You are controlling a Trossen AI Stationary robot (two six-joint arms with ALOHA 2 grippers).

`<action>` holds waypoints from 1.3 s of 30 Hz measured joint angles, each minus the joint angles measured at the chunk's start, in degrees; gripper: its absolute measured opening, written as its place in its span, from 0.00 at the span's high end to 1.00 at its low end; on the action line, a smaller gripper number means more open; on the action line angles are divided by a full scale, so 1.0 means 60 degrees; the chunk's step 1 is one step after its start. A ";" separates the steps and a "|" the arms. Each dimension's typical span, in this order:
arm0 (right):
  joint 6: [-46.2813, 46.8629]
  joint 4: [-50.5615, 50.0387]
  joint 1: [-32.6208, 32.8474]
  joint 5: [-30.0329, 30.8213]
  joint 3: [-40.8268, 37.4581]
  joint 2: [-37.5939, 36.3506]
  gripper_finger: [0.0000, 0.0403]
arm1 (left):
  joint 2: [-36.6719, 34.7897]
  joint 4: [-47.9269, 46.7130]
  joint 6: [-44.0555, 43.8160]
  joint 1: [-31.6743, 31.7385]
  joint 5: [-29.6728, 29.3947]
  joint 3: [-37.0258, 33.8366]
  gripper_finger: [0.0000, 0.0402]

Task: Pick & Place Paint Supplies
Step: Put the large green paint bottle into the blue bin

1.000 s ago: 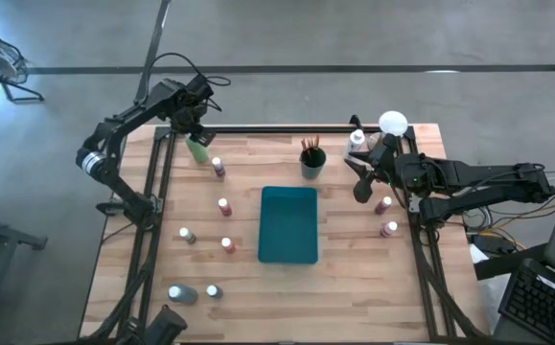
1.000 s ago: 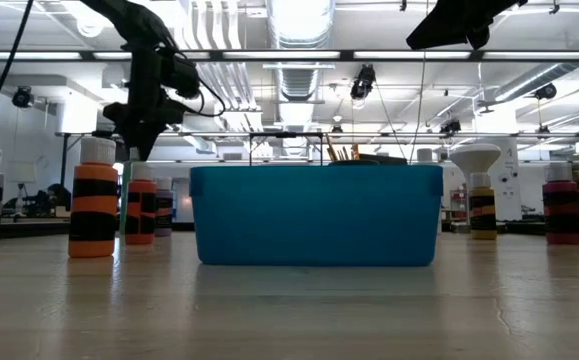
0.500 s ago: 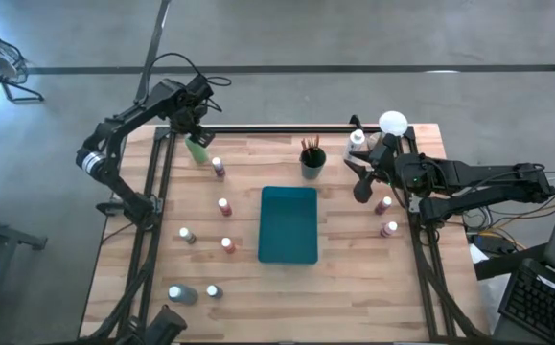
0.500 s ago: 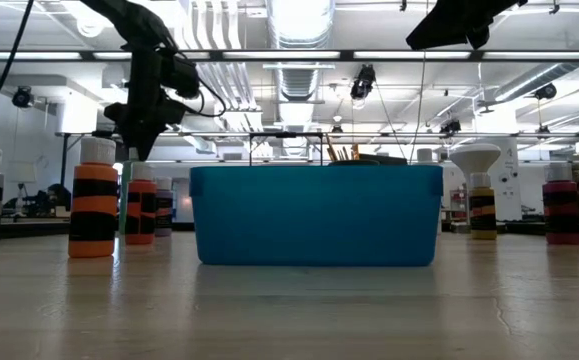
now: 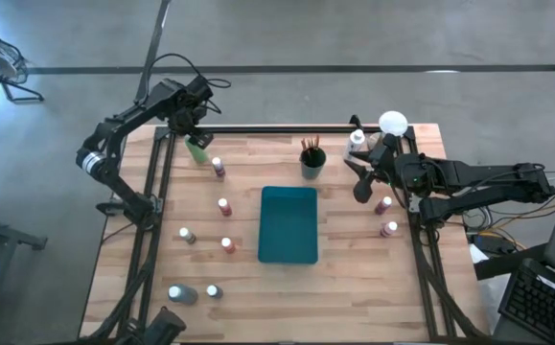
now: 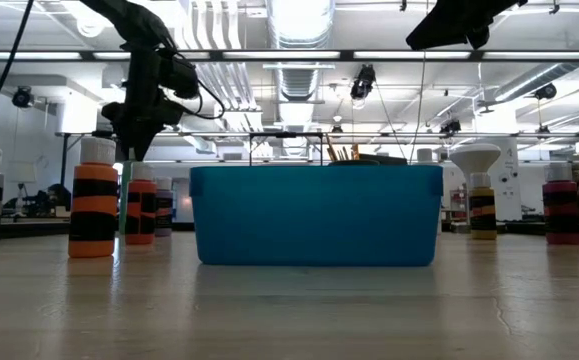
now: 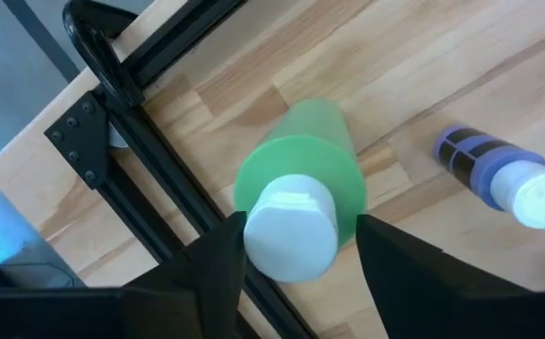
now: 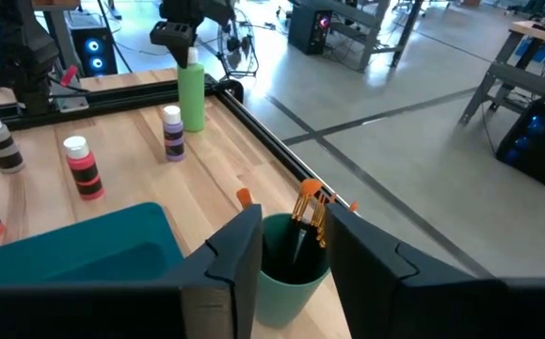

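A tall light-green bottle [image 5: 197,149] with a white cap [image 7: 291,226] stands on its base near the table's far left corner. My left gripper [image 5: 189,134] hangs over it, pointing down, open, one finger on each side of the cap. My right gripper [image 5: 354,177] hovers open and empty at the far right, aimed at a dark cup [image 5: 312,161] with wooden-handled brushes standing in it [image 8: 305,212]. Small white-capped paint bottles stand on the left half of the table [image 5: 224,206] and by the right edge [image 5: 389,229]. My left gripper [image 7: 296,235] comes from above with its fingers on either side of the green bottle's white cap. One finger [image 7: 376,254] stands clear of it; whether the other [image 7: 225,254] touches it I cannot tell. The bottle stands upright on the table.
A flat teal tray [image 5: 289,225] lies at the table's middle. A white-domed object [image 5: 392,123] stands at the far right corner. Black frame rails run along the far edge [image 5: 287,128] and both sides. A purple bottle [image 5: 219,167] stands close beside the green one.
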 joint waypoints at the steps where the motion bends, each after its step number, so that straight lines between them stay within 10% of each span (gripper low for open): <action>1: -0.0001 -0.0001 0.0000 -0.0001 0.0000 0.0000 0.73 | -0.0003 0.0002 0.0000 0.0011 0.0001 0.0000 0.50; 18: -0.0004 0.0000 -0.0004 -0.0003 0.0000 0.0000 0.87 | -0.0007 0.0272 0.0623 0.0072 0.0043 0.0028 0.70; 39: -0.0032 0.0011 -0.0004 -0.0003 -0.0027 0.0000 0.81 | -0.0007 -0.0133 0.1579 0.0097 0.0009 0.0503 0.70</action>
